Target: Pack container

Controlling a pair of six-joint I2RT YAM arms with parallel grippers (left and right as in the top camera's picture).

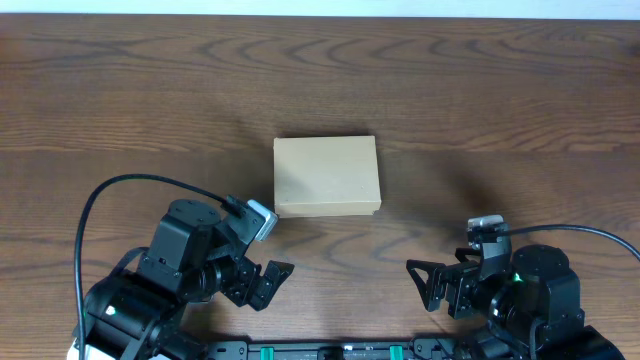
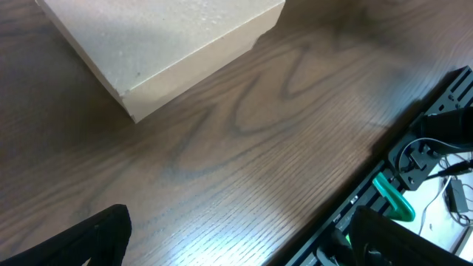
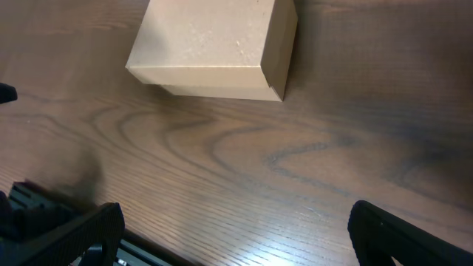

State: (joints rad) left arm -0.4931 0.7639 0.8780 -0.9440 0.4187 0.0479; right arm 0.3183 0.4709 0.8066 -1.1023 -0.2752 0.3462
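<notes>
The container, a small tan cardboard box [image 1: 327, 176], lies shut and flat on the wooden table near the middle. It also shows in the left wrist view [image 2: 159, 41] and in the right wrist view [image 3: 211, 48]. My left gripper [image 1: 258, 282] is open and empty near the front edge, below and left of the box. My right gripper [image 1: 432, 285] is open and empty near the front edge, below and right of the box. Neither touches the box.
A black rail with green clips [image 1: 330, 350] runs along the table's front edge between the two arm bases; it shows in the left wrist view [image 2: 403, 192]. Black cables loop from each arm [image 1: 140, 185].
</notes>
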